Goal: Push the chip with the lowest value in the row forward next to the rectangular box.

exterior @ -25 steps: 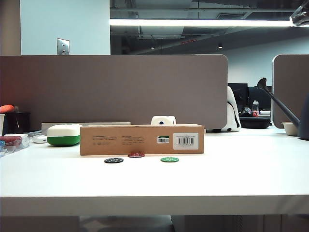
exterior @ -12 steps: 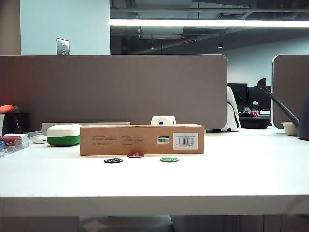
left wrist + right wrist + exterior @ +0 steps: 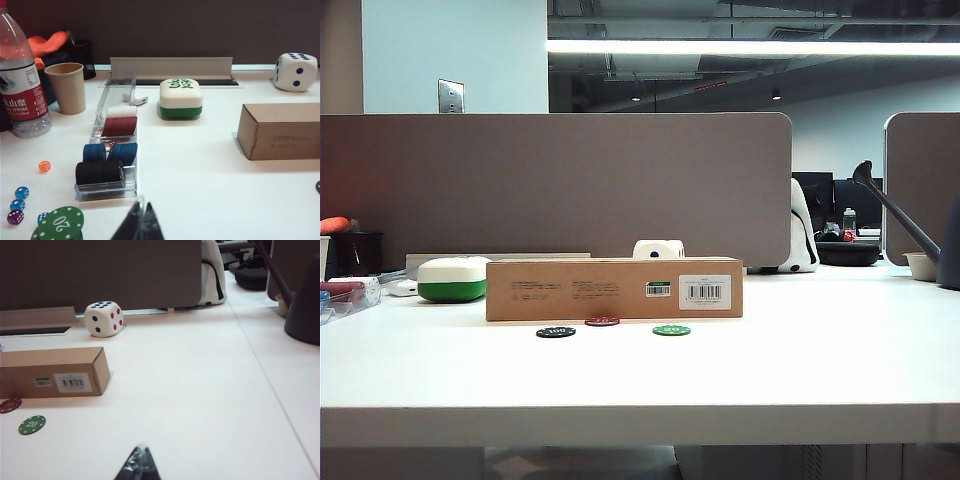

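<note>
- On the white table (image 3: 820, 370), the rectangular box (image 3: 614, 289) lies lengthwise, its barcode label facing the exterior camera.
- Just in front of it sits the row of three chips — the black chip (image 3: 555, 332) to the left, the green chip (image 3: 671, 330) to the right, both a little apart from the box.
- Between them, the chip (image 3: 602, 321) in dark red lies nearer the box than its neighbours, just beside the front face; whether it touches cannot be told.
- Neither arm shows in the exterior view.
- The left gripper (image 3: 139, 225) hangs above the table near the chip tray (image 3: 112, 150), well to the left of the box, its dark fingertips pressed together with nothing between them.
- The right gripper (image 3: 138, 466) hovers over bare table to the right of the green chip — tips likewise closed and empty.
- A large die (image 3: 103, 318) stands behind the box.
</note>
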Controlling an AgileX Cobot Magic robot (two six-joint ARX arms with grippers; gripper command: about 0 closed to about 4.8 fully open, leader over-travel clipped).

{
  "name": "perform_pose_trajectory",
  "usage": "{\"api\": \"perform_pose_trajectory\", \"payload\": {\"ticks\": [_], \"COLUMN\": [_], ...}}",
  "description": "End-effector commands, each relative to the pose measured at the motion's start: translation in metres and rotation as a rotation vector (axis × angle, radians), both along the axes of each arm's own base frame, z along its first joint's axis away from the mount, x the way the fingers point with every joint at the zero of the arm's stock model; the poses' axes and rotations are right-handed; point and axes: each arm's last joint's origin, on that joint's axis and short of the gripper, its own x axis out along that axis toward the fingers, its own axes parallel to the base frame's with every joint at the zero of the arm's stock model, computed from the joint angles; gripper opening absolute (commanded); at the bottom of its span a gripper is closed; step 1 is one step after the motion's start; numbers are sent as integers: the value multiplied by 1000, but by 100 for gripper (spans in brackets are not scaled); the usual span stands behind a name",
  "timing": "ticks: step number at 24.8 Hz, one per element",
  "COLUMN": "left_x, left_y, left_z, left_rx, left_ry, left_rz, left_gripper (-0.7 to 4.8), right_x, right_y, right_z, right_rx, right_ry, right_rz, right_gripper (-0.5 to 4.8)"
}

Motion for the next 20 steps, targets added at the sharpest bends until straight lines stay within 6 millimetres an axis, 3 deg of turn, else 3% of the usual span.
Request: {"api": "perform_pose_trajectory", "payload": {"ticks": [1, 20], "left_x": [0, 0], "left_y": [0, 0], "left_z": [3, 2], "left_rx": [2, 1], "left_ry": [-16, -10], "left_rz": [2, 2], "left_gripper": [-5, -5], "right_x": [2, 6], "right_y": [-2, -18], "right_z": [-2, -10], "right_rx": [12, -22], "right_ry": [-61, -56], "right_rz": [25, -42], "right_gripper": [-5, -5]}}
